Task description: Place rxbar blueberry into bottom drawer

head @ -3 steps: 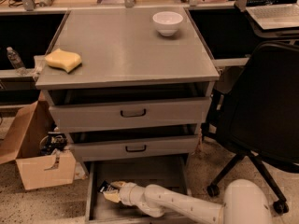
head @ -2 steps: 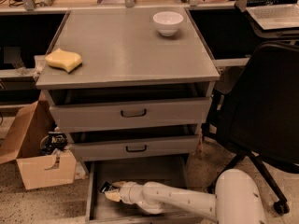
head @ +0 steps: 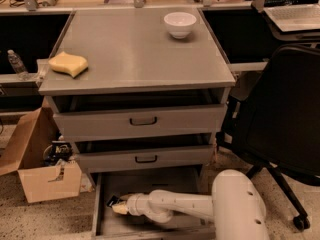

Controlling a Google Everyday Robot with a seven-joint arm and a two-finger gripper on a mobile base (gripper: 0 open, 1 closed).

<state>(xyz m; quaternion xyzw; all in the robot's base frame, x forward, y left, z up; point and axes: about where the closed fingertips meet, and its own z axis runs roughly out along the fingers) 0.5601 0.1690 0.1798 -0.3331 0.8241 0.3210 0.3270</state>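
The gripper (head: 120, 209), pale yellow at its tip, lies low inside the open bottom drawer (head: 150, 183), a plain grey tray with low walls. The rxbar blueberry (head: 112, 201), a small dark wrapper, sits right at the gripper's tip, near the drawer's left wall. Whether it is clamped or loose cannot be told. A smooth white arm (head: 185, 206) runs off to the right. Above are two grey drawers with black handles (head: 143, 120), then a flat grey top (head: 135, 49) bearing a white bowl (head: 180, 24) and a yellow sponge (head: 68, 64). A cardboard box (head: 47, 181) stands on the speckled floor (head: 45, 219) to the left, a black office chair (head: 285, 114) to the right.
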